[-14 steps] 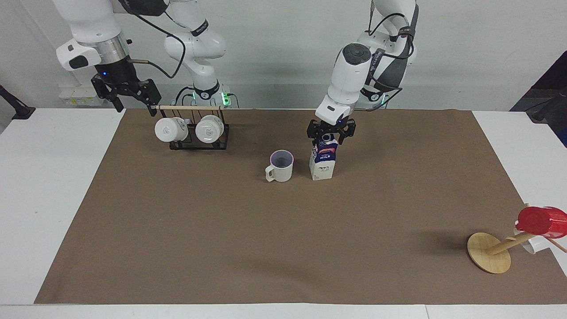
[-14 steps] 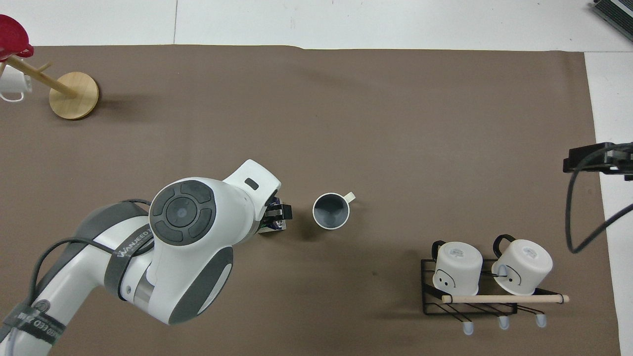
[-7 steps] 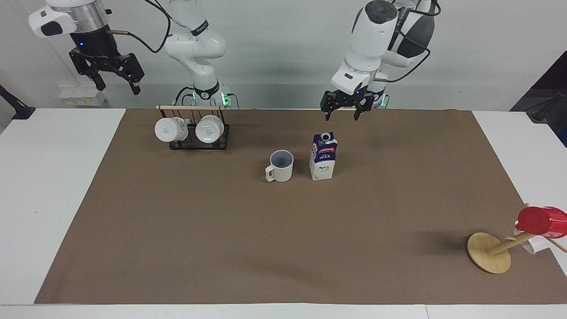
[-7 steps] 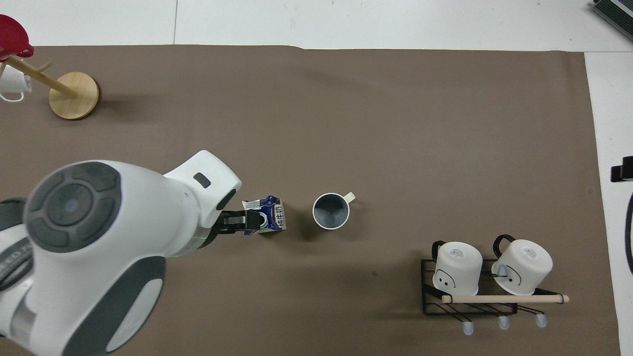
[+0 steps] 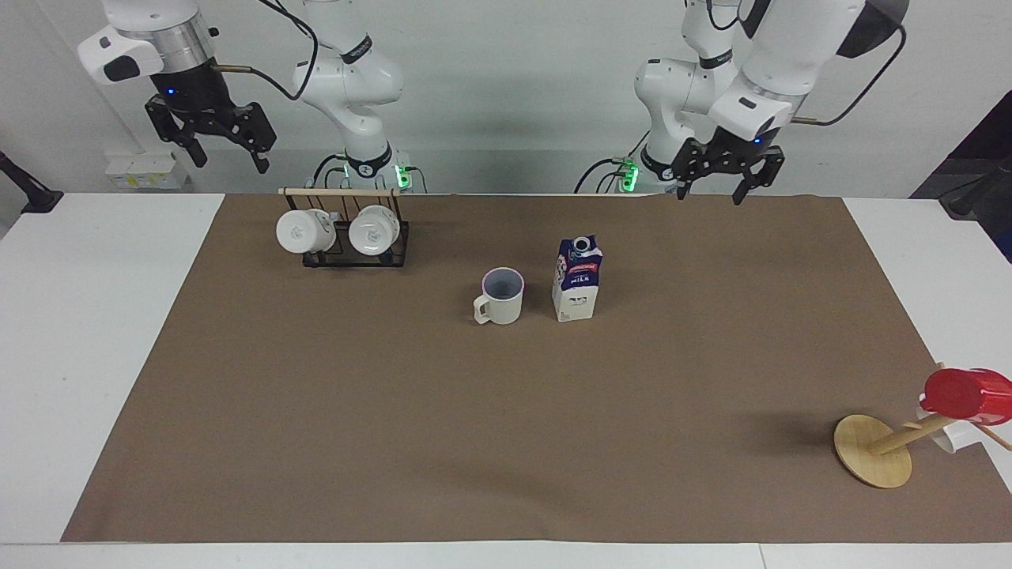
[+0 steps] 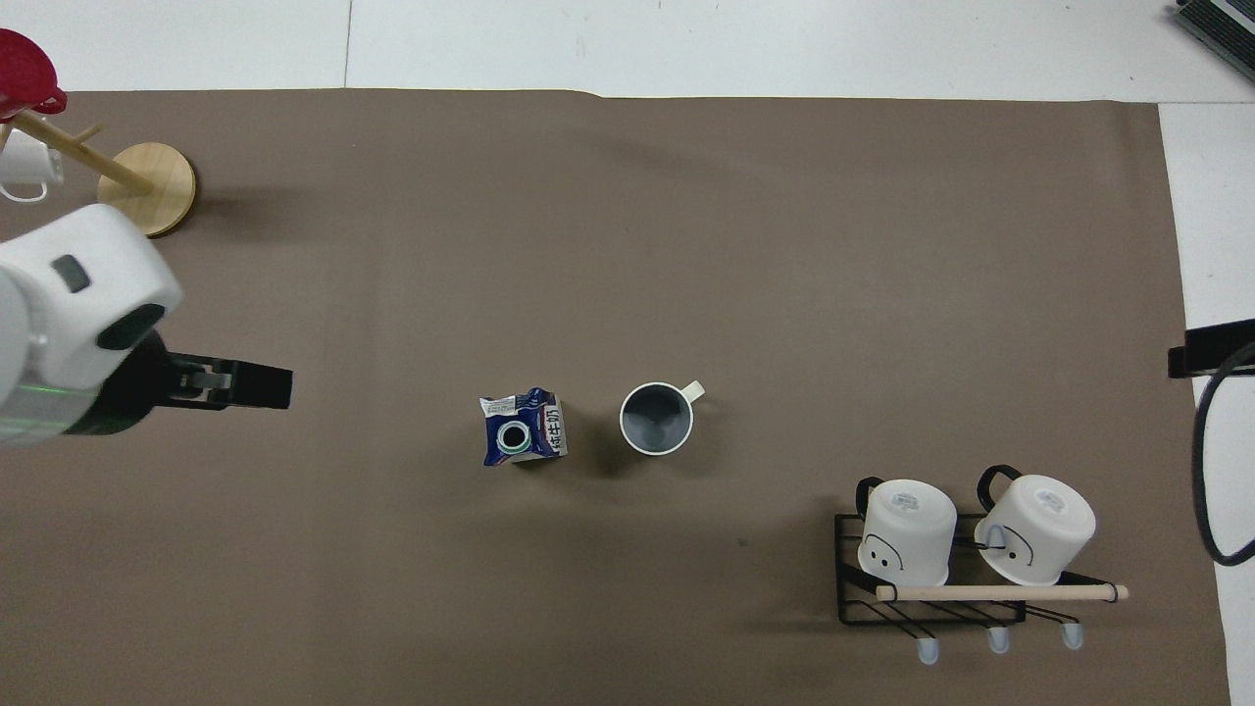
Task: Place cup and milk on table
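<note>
White worktop (image 5: 95, 332) covered by a wide brown mat. Near the middle of the mat the milk (image 5: 576, 279) carton stands upright, with the cup (image 5: 500, 296) upright just beside it, toward the right arm's end; they are apart and nothing grips them. The left gripper (image 5: 720, 178) hangs raised over the mat, fingers spread open and empty. The right gripper (image 5: 212, 142) hangs high above its end of the worktop, fingers open and empty too. A black wire rack (image 5: 354, 251) holds two white mugs.
</note>
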`<state>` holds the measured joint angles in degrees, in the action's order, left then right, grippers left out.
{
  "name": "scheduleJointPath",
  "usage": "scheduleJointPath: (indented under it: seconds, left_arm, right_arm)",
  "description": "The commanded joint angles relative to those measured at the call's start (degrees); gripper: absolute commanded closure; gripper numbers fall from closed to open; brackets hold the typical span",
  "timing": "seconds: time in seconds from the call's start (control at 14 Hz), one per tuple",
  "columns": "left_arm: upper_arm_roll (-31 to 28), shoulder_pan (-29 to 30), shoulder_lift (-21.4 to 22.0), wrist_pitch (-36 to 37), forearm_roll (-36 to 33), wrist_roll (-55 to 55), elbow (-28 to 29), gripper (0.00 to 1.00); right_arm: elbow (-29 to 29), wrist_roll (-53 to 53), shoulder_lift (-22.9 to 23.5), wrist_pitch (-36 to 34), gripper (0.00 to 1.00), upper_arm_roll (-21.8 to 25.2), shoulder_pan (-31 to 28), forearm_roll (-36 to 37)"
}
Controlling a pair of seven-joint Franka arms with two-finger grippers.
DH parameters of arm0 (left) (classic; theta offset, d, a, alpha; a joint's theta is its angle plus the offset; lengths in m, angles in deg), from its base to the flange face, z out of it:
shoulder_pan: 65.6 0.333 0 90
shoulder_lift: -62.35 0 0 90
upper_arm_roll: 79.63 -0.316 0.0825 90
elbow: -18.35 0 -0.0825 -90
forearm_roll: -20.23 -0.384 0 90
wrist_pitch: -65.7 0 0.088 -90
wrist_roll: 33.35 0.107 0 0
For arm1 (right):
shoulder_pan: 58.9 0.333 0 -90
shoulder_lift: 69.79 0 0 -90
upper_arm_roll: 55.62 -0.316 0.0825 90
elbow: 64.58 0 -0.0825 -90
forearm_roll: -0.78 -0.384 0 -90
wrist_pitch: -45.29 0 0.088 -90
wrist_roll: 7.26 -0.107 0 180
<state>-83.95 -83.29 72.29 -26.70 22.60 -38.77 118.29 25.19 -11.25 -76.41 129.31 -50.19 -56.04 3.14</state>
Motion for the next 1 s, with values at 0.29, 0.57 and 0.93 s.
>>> scheduleJointPath:
  seconds: [0.29, 0.57, 0.93]
  left_arm:
    - [0.54, 9.15, -0.37, 5.47, -1.14, 8.49, -4.57, 0.0]
    - [0.54, 10.21, -0.45, 5.48, -1.14, 8.85, -4.57, 0.0]
    - [0.81, 9.95, -0.45, 5.39, -1.05, 8.67, -4.57, 0.0]
  right_arm:
    - [3.39, 1.09, -2.08, 0.35, 0.0, -0.16, -0.22, -0.69]
    - [3.39, 1.09, -2.08, 0.44, 0.0, -0.07, -0.22, -0.69]
    - [3.39, 1.0, -2.08, 0.44, 0.0, -0.16, -0.22, -0.69]
